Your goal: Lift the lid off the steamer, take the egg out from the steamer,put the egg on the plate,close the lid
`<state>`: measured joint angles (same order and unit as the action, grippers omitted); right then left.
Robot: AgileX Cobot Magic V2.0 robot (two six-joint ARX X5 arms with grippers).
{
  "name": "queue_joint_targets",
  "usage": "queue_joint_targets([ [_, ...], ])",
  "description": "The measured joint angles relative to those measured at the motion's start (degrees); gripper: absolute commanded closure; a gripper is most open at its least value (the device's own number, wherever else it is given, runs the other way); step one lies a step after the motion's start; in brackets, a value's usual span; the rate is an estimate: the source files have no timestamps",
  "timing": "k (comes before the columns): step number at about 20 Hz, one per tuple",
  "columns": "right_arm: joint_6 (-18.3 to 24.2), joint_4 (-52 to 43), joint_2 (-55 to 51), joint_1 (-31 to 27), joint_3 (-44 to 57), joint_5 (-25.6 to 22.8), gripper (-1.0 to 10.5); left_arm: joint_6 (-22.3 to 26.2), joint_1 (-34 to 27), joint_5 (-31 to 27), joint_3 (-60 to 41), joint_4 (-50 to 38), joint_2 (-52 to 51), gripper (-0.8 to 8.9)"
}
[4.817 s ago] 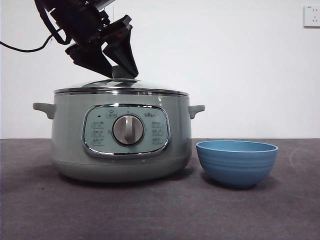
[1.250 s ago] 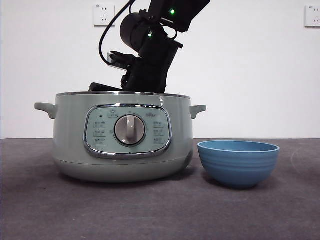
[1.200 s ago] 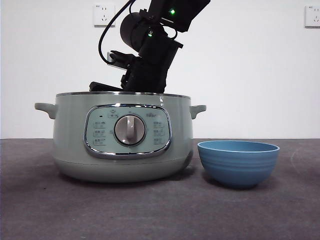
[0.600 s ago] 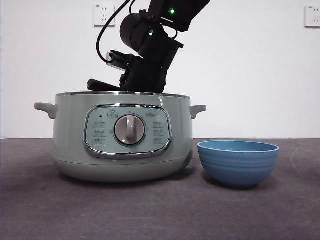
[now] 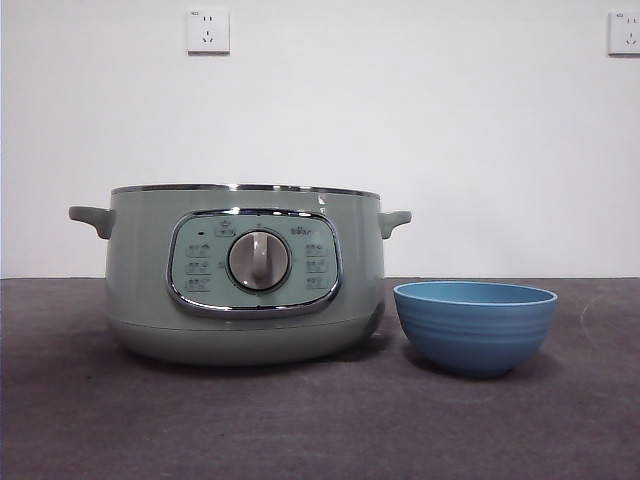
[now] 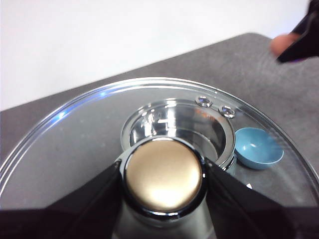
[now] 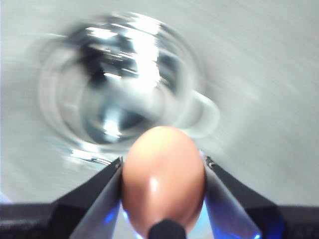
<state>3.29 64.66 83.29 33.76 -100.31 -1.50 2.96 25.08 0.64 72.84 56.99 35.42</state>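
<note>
The table (image 5: pixel 120 420) is dark grey and carries the steamer (image 5: pixel 150 290) left of its middle, lid off, its chrome rim bare and its dial facing the front edge. In the left wrist view the steamer's shiny inside shows through the glass far below. The lid (image 6: pixel 75 144) is held in the air above the table by the left gripper (image 6: pixel 163 181), whose two black jaws are clamped on either side of the round knob. The plate (image 5: pixel 474 325), a small blue bowl, stands just to the right of the steamer, close but apart, nearer the table's right edge. The egg (image 7: pixel 163 174), pale brown, is pinched between the jaws of the right gripper (image 7: pixel 163 191), above the blurred steamer
</note>
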Motion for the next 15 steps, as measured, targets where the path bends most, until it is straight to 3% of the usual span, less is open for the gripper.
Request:
queue_joint_targets([
  [3,0.61,0.96,-0.28,-4.81,3.61,0.85,9.6,0.00,0.00,-0.07,-0.02,-0.02,2.38,8.22],
  [5,1.25,-0.74,-0.28,-6.91,8.31,5.51,9.6,-0.02,0.00,0.44,-0.07,-0.28,3.69,8.22],
  [12,1.18,-20.72,-0.11,-8.22,32.28,7.54,9.6,-0.02,0.00,2.78,-0.17,-2.86,5.35,8.22],
  [15,0.15,-28.22,0.94,-7.98,37.68,8.90,9.6,-0.02,0.00,2.78,-0.17,-2.86,6.14,8.22],
])
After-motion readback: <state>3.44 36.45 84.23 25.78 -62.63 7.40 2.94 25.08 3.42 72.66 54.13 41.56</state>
